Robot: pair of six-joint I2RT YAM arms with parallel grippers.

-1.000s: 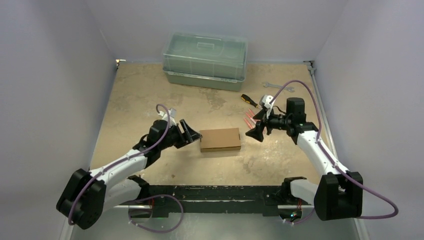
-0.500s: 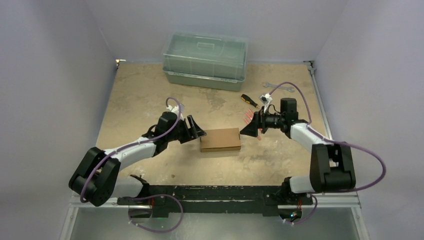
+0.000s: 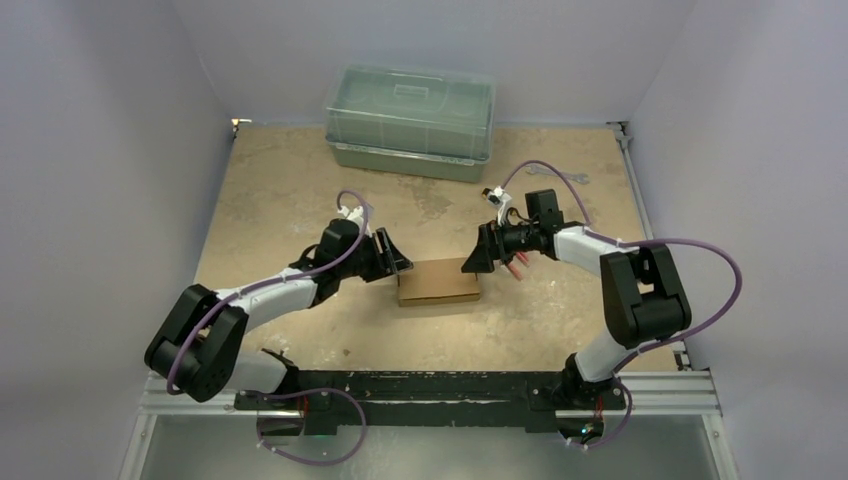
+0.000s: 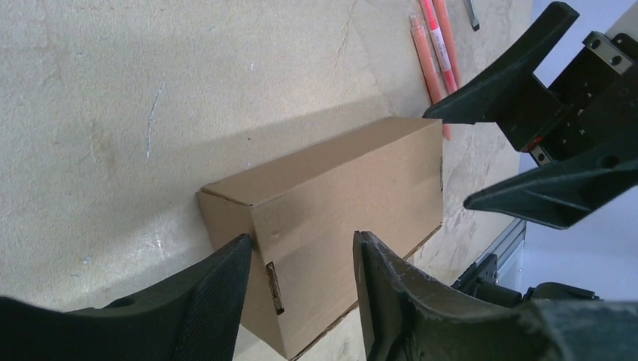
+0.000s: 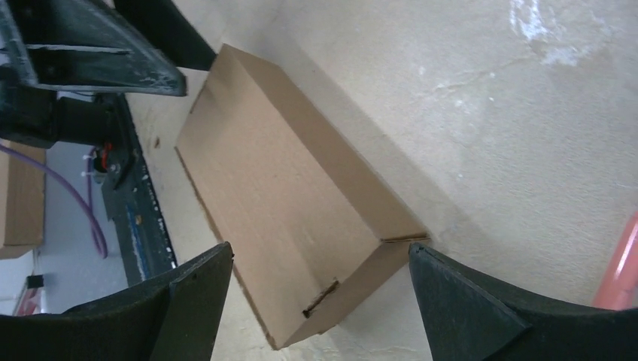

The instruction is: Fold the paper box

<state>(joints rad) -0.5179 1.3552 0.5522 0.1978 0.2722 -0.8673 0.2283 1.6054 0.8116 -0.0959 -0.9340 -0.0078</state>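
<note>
— Where's the paper box (image 3: 440,281) sitting?

— Mid-table (image 3: 270,190), lying flat and closed up, long edges running 9 to 3. The left end effector (image 3: 398,262) is at its 9 o'clock end with fingers apart, either side of that corner. The right end effector (image 3: 472,262) is at the 3 o'clock end, spread much wider. I can't tell if either one touches the cardboard.

— Any room around it?

— Bare surface towards 6 as far as the rail. There's more at 12, up to the plastic container (image 3: 410,122). Pink pens (image 4: 432,53) lie near its 3 o'clock end.

— Different from a second ago?

— Both arms stood off the ends then, and now they've closed in. The right elbow has folded up high. The box hasn't budged.
</note>
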